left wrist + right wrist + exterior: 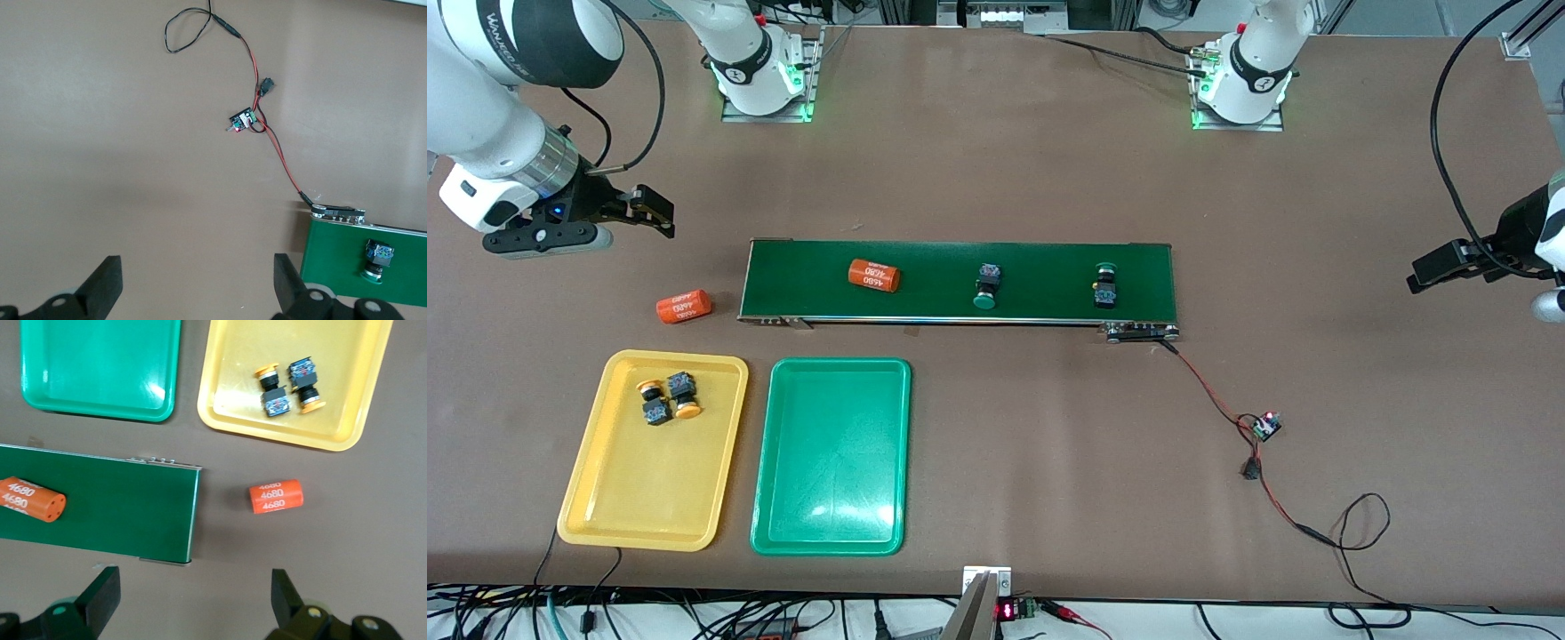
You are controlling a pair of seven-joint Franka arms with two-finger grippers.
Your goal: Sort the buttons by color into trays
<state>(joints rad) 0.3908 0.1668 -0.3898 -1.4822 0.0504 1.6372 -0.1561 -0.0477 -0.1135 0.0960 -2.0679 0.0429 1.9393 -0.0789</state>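
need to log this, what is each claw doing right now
Left claw: open, holding nothing, over bare table.
Right claw: open, holding nothing, over the table by the belt's end.

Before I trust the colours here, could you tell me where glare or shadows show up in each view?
Front view: white glare patches on the green tray, none as strong on the yellow tray; soft shadows beside the buttons. Right wrist view: a small highlight on the green tray, a faint shadow beside the orange cylinder. Left wrist view: a soft shadow on the table beside the belt's end, no glare.
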